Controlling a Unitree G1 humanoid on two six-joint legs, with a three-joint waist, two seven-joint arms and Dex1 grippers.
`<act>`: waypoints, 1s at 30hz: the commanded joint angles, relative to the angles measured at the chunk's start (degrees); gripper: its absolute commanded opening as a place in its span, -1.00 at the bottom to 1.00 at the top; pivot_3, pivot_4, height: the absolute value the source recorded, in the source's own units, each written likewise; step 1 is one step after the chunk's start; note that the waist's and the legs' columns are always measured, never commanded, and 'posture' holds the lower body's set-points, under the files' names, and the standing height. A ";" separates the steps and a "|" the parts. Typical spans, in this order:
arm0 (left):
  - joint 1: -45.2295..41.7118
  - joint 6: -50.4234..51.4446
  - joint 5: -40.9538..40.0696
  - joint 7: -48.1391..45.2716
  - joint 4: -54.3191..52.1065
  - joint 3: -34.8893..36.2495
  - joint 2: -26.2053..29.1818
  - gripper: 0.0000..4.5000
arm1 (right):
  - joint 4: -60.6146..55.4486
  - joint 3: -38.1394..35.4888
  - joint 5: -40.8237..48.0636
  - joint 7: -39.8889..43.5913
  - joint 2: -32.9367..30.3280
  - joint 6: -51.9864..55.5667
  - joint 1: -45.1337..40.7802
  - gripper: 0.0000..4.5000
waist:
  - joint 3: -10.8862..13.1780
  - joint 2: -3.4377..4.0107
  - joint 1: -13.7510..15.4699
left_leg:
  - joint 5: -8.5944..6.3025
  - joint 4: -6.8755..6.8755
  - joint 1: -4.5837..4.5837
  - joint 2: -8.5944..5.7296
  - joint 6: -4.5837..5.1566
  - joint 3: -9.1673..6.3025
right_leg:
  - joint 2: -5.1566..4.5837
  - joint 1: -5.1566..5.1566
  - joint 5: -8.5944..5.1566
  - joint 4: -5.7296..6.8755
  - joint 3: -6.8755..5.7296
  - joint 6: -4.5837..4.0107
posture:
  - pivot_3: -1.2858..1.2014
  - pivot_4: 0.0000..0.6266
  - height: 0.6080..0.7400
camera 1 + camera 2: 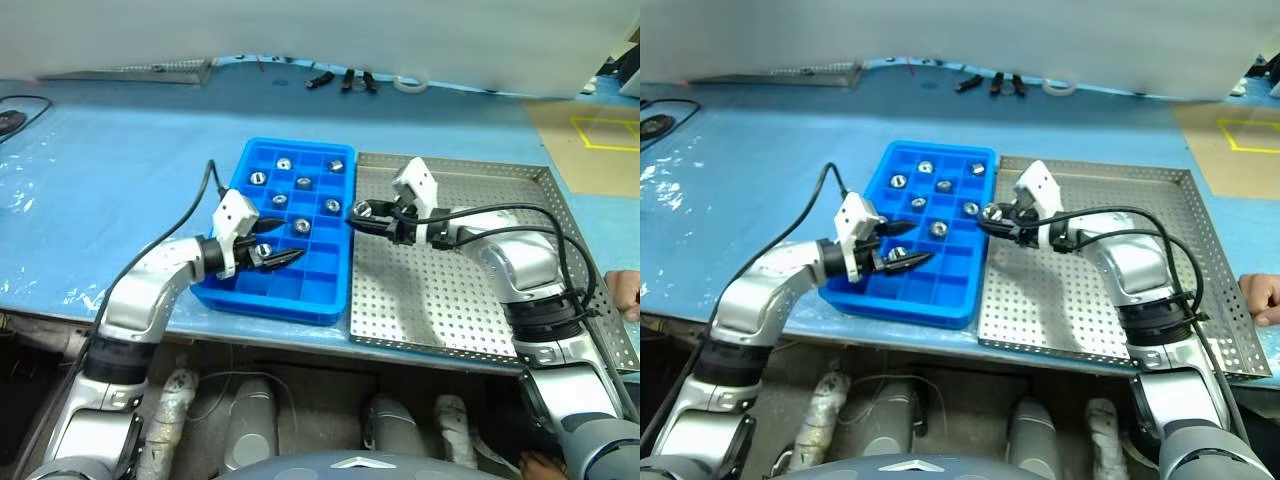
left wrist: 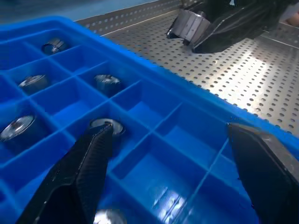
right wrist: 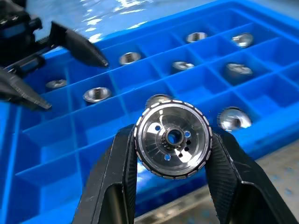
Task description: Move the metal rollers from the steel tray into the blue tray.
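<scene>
Nearest the robot, the left gripper (image 1: pixel 282 252) hangs over the near rows of the blue tray (image 1: pixel 240 290), its two black fingers (image 2: pixel 88 163) spread wide with nothing between them; one near compartment below it holds a metal roller (image 1: pixel 263 249). The blue tray stands on the pale blue table covering (image 1: pixel 110 190), its long right wall lying just beside the left rim of the steel tray (image 1: pixel 450 330). The right gripper (image 1: pixel 362 212) reaches from over the steel tray to that shared edge, roughly midway along the blue tray's right wall, and its jaws are closed on a held roller (image 3: pixel 172 139), a shiny disc with a ribbed rim and a centre hole, gripped by its sides and raised above the compartments. The perforated floor of the steel tray shows bare around the right arm. Farther in, the middle and far rows of the blue tray carry more of the metal rollers (image 1: pixel 303 183), one to a compartment, including one in the far right corner compartment (image 1: pixel 337 164); the near right compartments are unfilled. At the near right edge of the steel tray a person's hand (image 1: pixel 622 292) is partly seen. Along the far edge of the tabletop lie several small black tools (image 1: pixel 345 79) and, towards the far left corner, a narrow grey perforated strip (image 1: pixel 150 70).
</scene>
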 commanded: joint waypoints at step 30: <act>0.34 2.77 -4.56 4.44 -6.04 -0.25 1.63 0.80 | 2.00 1.64 -6.34 3.93 -0.16 -5.40 -0.49 0.74 | 0.00 0.00 2.77 | 0.41 -0.42 0.08 -0.02 -0.50 -0.36 | 0.04 0.06 0.00 0.13 -0.33 0.01 | 0.18 -0.52 1.00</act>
